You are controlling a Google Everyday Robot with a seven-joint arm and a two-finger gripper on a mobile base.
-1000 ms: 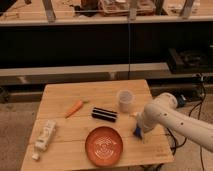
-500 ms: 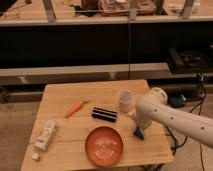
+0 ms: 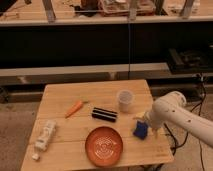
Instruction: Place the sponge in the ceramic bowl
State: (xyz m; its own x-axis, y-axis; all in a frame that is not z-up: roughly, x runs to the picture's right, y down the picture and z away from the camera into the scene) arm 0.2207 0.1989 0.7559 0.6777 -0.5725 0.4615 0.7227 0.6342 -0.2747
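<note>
Hanging low over the right side of the tabletop (image 3: 60, 95), the pincer (image 3: 146, 125) is seen right at the sponge (image 3: 140, 131), at the end of the white arm (image 3: 172, 112). The pincer is wide open, and the sponge is not held in it. The sponge is seen tilted, just right of the bowl (image 3: 104, 146) and apart from its rim; it rests on the wood. Nothing is seen inside the bowl.

The step in hand is judged to be the securing of the sponge, for its carrying over to the bowl.

- **Grip:** The sponge is soft, so it should be pressed only enough to keep it from slipping. It is best taken across its narrow sides.
- **Height:** The sponge should be kept clear of the bowl's raised rim, since a nudged shallow dish may slide on smooth wood.
- **Path:** Travel should be leftward and short, kept in front of the cup (image 3: 124, 100), which could easily be toppled.
- **Release:** The sponge is best let go low over the pale centre pattern, so that it does not bounce out.
</note>
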